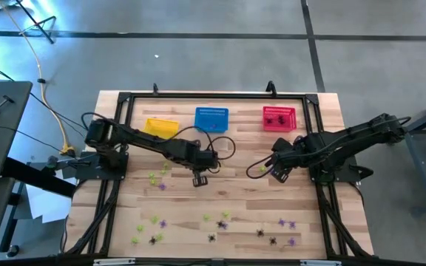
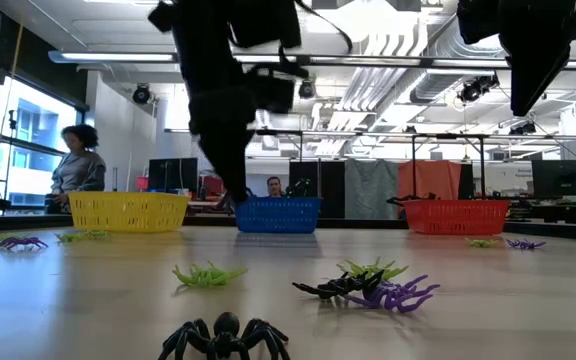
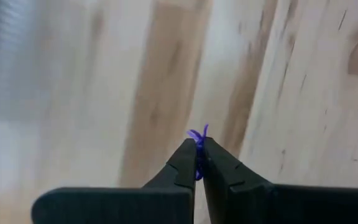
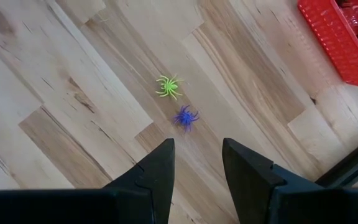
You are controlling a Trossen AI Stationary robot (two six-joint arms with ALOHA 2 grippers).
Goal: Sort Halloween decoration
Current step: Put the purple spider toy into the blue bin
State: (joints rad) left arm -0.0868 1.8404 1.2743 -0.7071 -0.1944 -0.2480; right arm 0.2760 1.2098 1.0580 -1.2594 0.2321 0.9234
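Small plastic spiders in purple, yellow-green and black lie scattered on the wooden table [image 1: 324,118]. My left gripper [image 3: 199,149] hangs near the table's middle [image 1: 200,179], pointing down, shut on a purple spider [image 3: 197,133]. My right gripper [image 4: 197,152] is open above the table's right half [image 1: 278,175]. Below and ahead of it lie a yellow-green spider [image 4: 168,86] and a purple spider [image 4: 184,117], both untouched. Black spiders lie in the red basket [image 1: 279,117]. My left gripper pinches the purple spider between its two fingertips [image 3: 185,155]. A few thin legs [image 3: 199,132] stick out past the tips; the rest is hidden between the fingers. The fingers come from above, pointing down, and the spider is lifted clear of the table.
A yellow basket [image 1: 161,127], a blue basket [image 1: 211,119] and the red basket stand in a row along the far edge. More spiders lie left of the middle [image 1: 154,179] and along the near edge [image 1: 220,222]. People are in the room beyond the table [image 2: 76,165].
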